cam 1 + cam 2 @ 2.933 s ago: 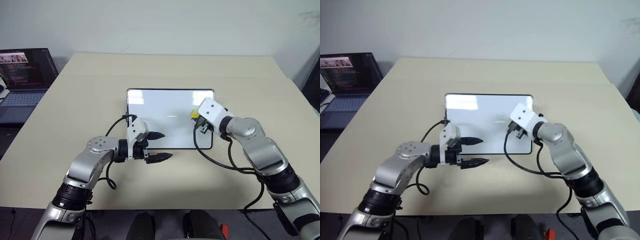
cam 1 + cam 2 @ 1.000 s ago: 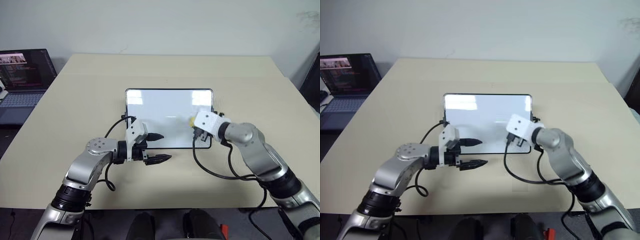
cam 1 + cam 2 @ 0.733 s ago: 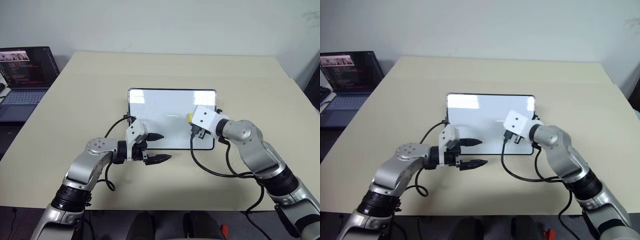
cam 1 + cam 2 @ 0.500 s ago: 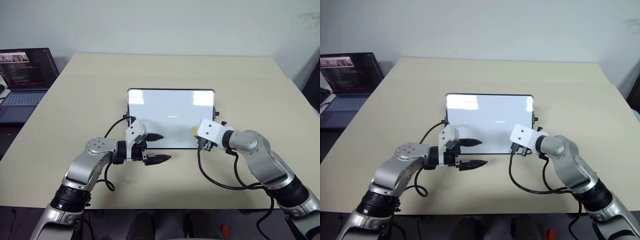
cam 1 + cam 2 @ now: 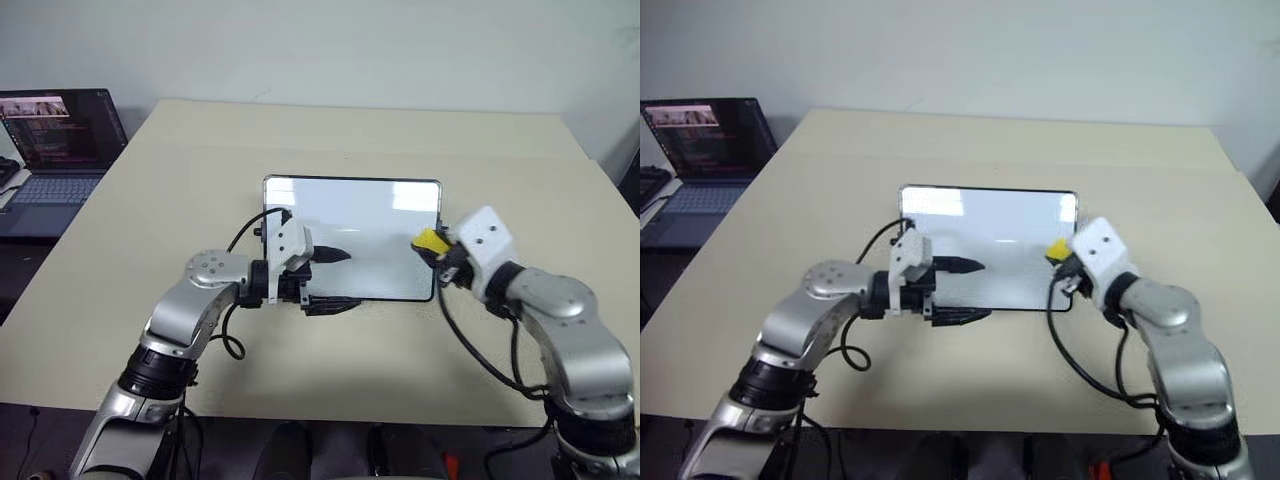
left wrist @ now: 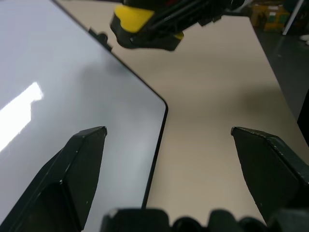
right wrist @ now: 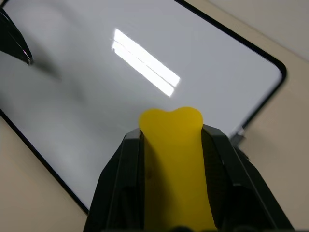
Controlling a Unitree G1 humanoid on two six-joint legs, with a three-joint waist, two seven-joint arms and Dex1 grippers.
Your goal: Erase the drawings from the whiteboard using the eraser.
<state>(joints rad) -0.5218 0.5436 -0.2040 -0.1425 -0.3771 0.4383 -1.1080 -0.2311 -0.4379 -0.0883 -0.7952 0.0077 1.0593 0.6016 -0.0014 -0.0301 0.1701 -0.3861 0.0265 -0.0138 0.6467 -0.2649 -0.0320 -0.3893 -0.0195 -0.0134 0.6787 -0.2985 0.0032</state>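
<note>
On the counter (image 5: pixel 150 180) the whiteboard (image 5: pixel 380 225) lay flat, its glossy face showing no red drawings that could be made out. Above the board's right edge the right gripper (image 7: pixel 170 135) had its jaws clamped on the eraser (image 5: pixel 431 241), the yellow block pinched so hard that its free end bulged. It looked lifted clear of the surface, not pressed to it. The left gripper (image 5: pixel 328 281) hung over the board's near-left part with jaws wide apart and nothing between them, one finger over the white face, the other over the near edge.

Any remaining wiping would go best with the yellow face set flat on the board and drawn in overlapping strokes under light, even pressure. The board looked free to slide, so the left gripper would do well to brace the frame. Faint marks could be hiding in the glare, so a last full pass seemed prudent.
</note>
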